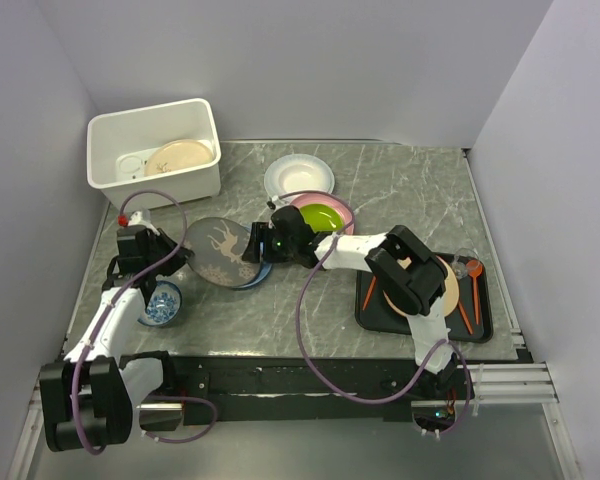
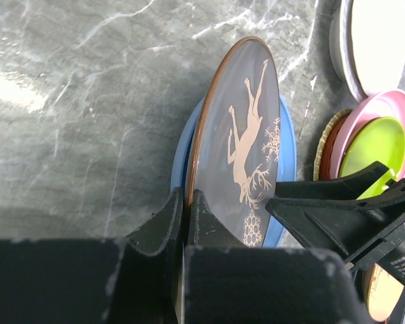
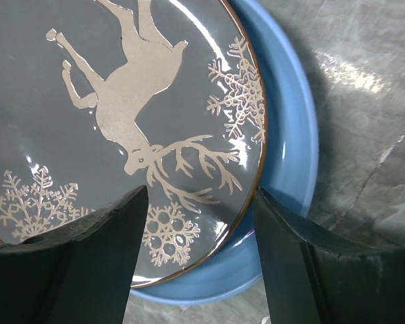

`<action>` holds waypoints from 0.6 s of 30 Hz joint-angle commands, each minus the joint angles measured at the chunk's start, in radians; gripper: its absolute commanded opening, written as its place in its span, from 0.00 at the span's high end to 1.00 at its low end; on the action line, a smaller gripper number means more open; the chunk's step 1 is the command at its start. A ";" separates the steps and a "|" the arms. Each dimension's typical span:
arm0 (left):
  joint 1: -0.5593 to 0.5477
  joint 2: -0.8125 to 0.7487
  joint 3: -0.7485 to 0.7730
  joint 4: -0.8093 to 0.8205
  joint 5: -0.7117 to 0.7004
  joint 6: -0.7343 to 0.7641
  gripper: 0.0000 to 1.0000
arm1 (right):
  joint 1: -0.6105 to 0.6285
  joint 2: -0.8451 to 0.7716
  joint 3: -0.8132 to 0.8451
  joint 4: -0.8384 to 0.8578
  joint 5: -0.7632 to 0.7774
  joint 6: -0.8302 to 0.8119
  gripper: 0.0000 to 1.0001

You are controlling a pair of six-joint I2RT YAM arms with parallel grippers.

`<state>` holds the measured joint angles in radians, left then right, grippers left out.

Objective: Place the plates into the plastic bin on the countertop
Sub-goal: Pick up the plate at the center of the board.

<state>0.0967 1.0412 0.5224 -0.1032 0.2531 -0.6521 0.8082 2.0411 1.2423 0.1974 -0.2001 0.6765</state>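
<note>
**Carrying the reindeer plate to the bin**

From the top camera, the left gripper (image 1: 177,252) is clamped on the left rim of the grey reindeer plate (image 1: 220,250). The plate sits tilted over a blue plate (image 1: 252,282) in the middle of the countertop (image 1: 400,190). The right gripper (image 1: 265,243) is at the plate's opposite edge. The plastic bin (image 1: 160,186) stands at the far left corner, close behind the left gripper and the reindeer plate, with a cream plate (image 1: 180,155) already lying inside. We judge the step in hand to be lifting this plate clear and carrying it to the bin. The route should rise above the tall wall before going over it.

In the left wrist view, the fingers (image 2: 163,226) are pressed together on the brown rim, and the plate face slopes away. It is a thin pinch on one edge of a glazed plate, so we should move slowly and avoid swinging, or the plate may pivot in the grip.

In the right wrist view, the right fingers (image 3: 101,256) stand apart over the plate's near edge and hold nothing, with the blue plate's rim showing past them. We cannot tell whether the two plates touch. We should draw this arm back before the left arm sweeps towards the bin, then lower the plate flat onto the cream one.
</note>
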 commanded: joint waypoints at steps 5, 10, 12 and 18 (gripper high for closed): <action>-0.025 -0.058 0.042 -0.056 -0.023 -0.041 0.99 | 0.046 -0.032 -0.017 0.053 -0.093 0.024 0.29; -0.025 -0.078 0.053 -0.066 -0.029 -0.047 0.99 | 0.046 -0.044 -0.021 0.057 -0.091 0.023 0.28; -0.025 -0.081 0.059 -0.073 -0.031 -0.047 0.99 | 0.046 -0.047 -0.023 0.060 -0.094 0.023 0.28; -0.025 -0.082 0.068 -0.078 -0.034 -0.050 0.99 | 0.046 -0.058 -0.027 0.068 -0.093 0.021 0.25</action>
<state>0.0872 0.9787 0.5388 -0.2081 0.1989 -0.6735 0.8196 2.0388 1.2285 0.2256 -0.2302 0.6834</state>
